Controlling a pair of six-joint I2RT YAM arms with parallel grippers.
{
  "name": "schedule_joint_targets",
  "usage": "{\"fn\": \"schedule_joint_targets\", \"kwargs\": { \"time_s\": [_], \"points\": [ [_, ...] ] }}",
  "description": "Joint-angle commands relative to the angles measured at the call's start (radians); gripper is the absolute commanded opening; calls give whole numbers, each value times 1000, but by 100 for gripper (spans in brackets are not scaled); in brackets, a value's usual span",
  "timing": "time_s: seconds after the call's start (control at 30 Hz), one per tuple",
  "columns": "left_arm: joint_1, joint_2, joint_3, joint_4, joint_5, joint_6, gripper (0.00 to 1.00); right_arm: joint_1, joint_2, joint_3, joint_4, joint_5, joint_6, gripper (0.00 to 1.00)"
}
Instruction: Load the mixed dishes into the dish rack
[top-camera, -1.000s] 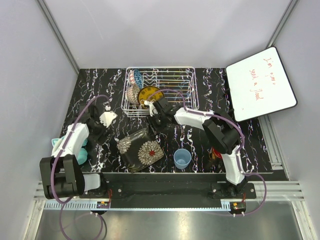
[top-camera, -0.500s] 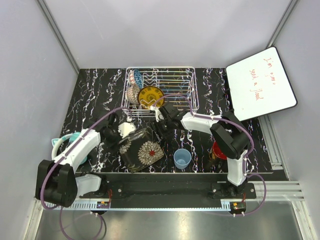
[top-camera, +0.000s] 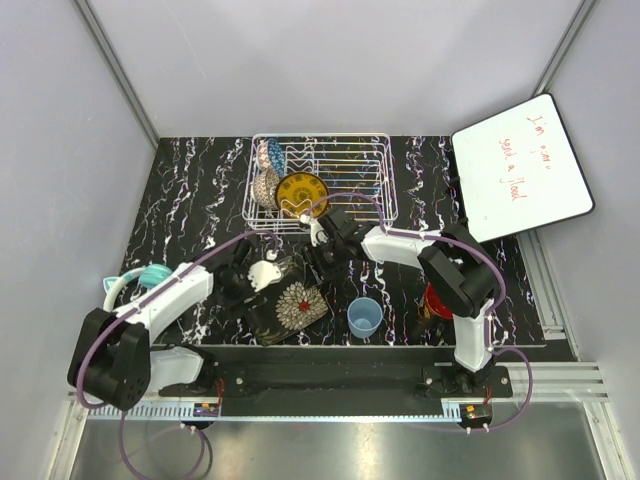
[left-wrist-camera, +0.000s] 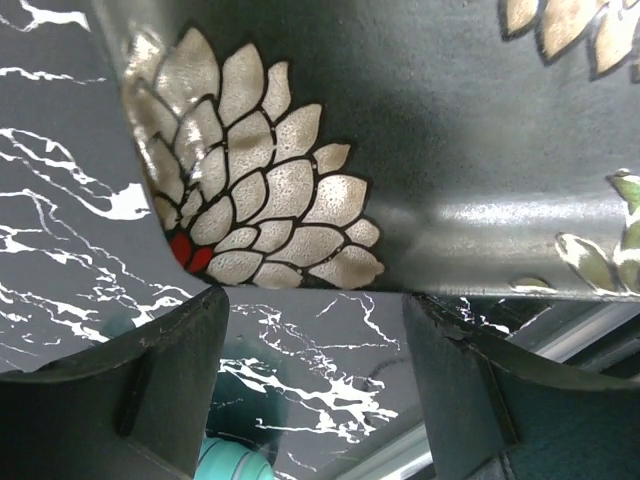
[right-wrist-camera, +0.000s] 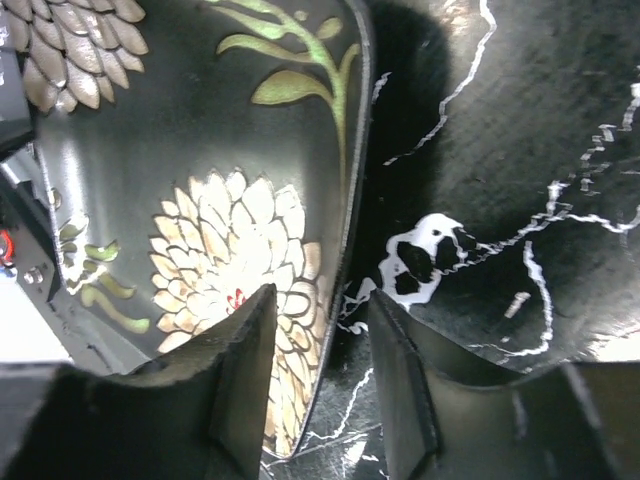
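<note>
Two-armed pickup of square plate (top-camera: 292, 302): left claw (left-wrist-camera: 315, 325) wide at its corner, right claw (right-wrist-camera: 320, 305) narrow, astride rim, unclamped. Next: clamp, lift to rack (top-camera: 350, 160).

square plate (top-camera: 296, 305): dark, floral | cup (top-camera: 365, 317): light blue | table (top-camera: 200, 190): black, white-veined

Red mug (top-camera: 433, 300) mostly behind the right arm (top-camera: 455, 280), floral plate (top-camera: 298, 305) partly beyond 2 wrist views' edges, whiteboard (top-camera: 520, 165) writing illegible.

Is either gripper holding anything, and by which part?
Nothing is clamped. The right gripper, open, straddles the dark floral plate at its rim; the left gripper is open beside it.
</note>
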Motion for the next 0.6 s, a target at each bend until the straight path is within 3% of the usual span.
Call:
{"fn": "schedule_joint_targets", "kwargs": {
  "time_s": [0.0,0.1,0.23,0.57],
  "points": [
    [-34,45,12,67,-6,-49,73,4,9,-2,39,-81,20,46],
    [-60,82,11,96,-1,-67,73,4,18,12,46,-127,26,39],
    [-74,99,38,75,-13,-69,69,4,24,13,43,-131,31,38],
    [-67,-120,133,-121,-41,-8,72,4,37,10,43,-112,31,40]
  ]
}}
